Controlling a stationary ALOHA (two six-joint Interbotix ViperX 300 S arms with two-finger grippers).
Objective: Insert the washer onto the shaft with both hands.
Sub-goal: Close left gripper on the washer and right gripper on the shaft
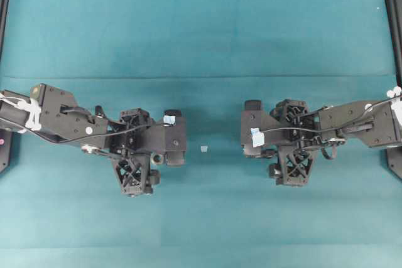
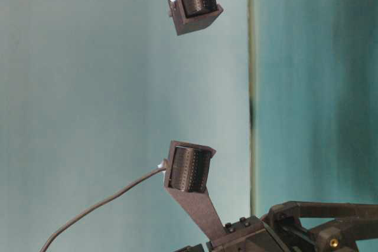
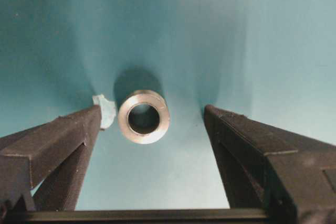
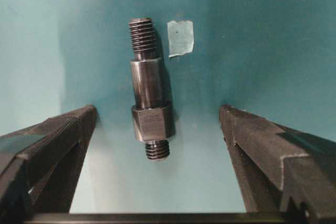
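Pre-grasp stage, nothing lifted yet. Left gripper (image 3: 152, 129) spread wide and empty, washer (image 3: 143, 116) lying flat on the teal tabletop (image 1: 201, 36) between the fingertips, nearer the finger at 9 o'clock, hole facing up. Small pale tape scrap (image 3: 105, 109) just beside the washer at its 9 o'clock, at the tip of that finger. Right gripper (image 4: 157, 129) likewise spread wide and empty, shaft (image 4: 149, 100) lying on the tabletop between its fingers, long axis running 12 to 6 o'clock, longer threaded end toward 12, short threaded stub toward 6. Second tape scrap (image 4: 180, 38) at roughly 1 o'clock of the shaft, apart from it. In the overhead view, both grippers facing each other across the middle, well apart, a pale scrap (image 1: 204, 149) between them.

Judged next: descent and closure on each part. Washer grasp probably by its outer rim, hole left clear; shaft grasp probably on the thick mid-body, one threaded end left free for threading through the ring.
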